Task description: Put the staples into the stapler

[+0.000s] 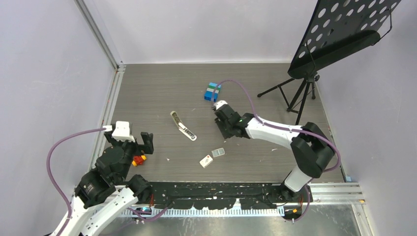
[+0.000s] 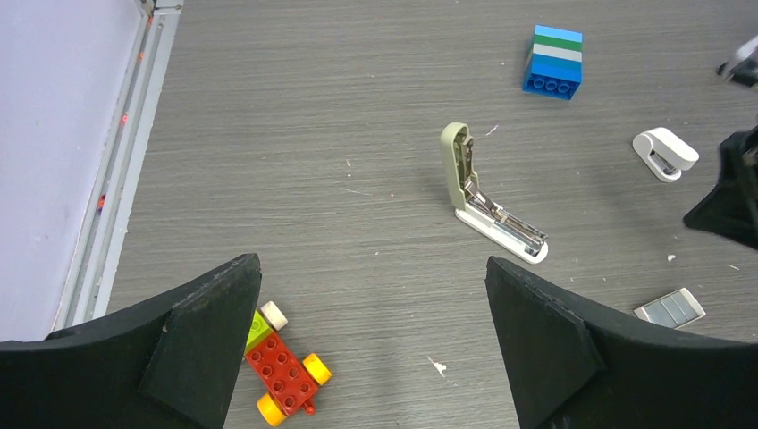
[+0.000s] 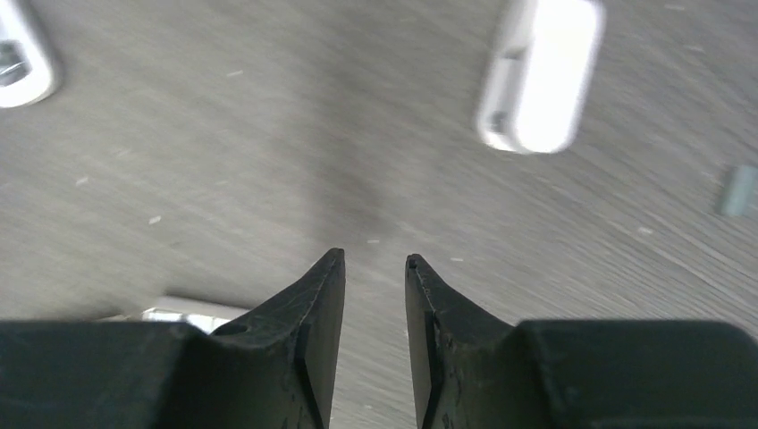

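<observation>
Hovering low over the grey table [image 1: 162,88], my right gripper [image 3: 374,259] has its fingers a narrow slit apart. Bare tabletop shows through the gap and nothing is held. The right wrist view is smeared. The white oblong ahead and to the right is probably the stubby white object [image 3: 539,76].

My left gripper [image 2: 371,262] hangs over the left side of the table, fingers spread wide, empty. Red-and-yellow bricks [image 2: 284,371] lie on the table just beside its left finger.

Stapler [image 2: 501,231]: near the middle of the table, lying open. The olive top stands up from the white base and the metal channel is exposed. It sits between the two grippers and touches neither; the right one is nearer.

Staple box [image 1: 206,161]: white with a red mark, flat on the table toward the near edge, in front of the stapler. The grey insert [image 1: 218,152] lies just beside it, to its right and a little farther back.

Blue bricks [image 2: 552,61] stand farther back, beyond the right gripper. A black music stand [image 1: 339,34] occupies the far right corner.
</observation>
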Available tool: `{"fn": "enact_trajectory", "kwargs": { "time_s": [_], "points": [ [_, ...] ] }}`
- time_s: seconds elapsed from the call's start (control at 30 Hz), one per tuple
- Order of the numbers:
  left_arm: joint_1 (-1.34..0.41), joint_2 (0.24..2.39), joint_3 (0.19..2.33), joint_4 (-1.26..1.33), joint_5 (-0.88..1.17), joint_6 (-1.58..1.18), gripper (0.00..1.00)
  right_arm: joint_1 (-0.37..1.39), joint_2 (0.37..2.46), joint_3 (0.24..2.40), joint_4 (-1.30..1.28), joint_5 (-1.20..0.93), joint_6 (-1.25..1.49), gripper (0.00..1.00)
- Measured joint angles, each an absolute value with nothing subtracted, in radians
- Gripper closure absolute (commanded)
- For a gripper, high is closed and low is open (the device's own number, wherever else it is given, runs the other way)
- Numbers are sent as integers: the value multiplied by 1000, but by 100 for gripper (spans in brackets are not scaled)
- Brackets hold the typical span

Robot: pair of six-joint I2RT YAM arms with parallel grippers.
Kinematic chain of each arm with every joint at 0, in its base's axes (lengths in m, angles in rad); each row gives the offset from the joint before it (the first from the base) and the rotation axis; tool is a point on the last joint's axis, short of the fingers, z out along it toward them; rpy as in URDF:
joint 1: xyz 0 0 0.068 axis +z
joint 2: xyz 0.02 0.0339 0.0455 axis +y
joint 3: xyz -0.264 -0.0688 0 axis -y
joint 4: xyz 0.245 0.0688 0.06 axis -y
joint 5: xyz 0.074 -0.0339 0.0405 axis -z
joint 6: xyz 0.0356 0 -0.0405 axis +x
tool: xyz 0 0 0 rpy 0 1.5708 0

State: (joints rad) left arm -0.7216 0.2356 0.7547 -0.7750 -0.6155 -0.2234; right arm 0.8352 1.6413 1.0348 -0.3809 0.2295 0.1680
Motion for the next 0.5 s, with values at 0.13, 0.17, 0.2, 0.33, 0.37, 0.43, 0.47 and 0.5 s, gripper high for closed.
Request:
{"fn": "enact_trajectory", "kwargs": {
  "time_s": [0.13, 0.17, 0.2, 0.33, 0.37, 0.43, 0.47, 0.5],
  "points": [
    [-721, 238, 755, -775, -615, -223, 0, 749, 1574, 1005, -389, 311, 171, 58],
    [-720, 239, 755, -775, -615, -223, 0, 727, 1560, 1002, -390, 332, 167, 58],
    [-720, 240, 755, -775, -615, -223, 0, 701, 1548, 1000, -389, 350, 163, 56],
    [-719, 245, 755, -775, -615, -223, 0, 610, 1541, 1000, -389, 377, 146, 54],
    [-719, 245, 755, -774, -614, -223, 0, 583, 1544, 1000, -389, 376, 139, 53],
    [-719, 245, 755, -775, -612, -223, 0, 542, 1555, 1004, -390, 373, 130, 52],
    [-719, 245, 755, -774, -612, -223, 0, 522, 1566, 1009, -390, 368, 127, 51],
    [-719, 245, 755, -775, -612, -223, 0, 506, 1586, 1018, -390, 360, 124, 51]
  ]
}}
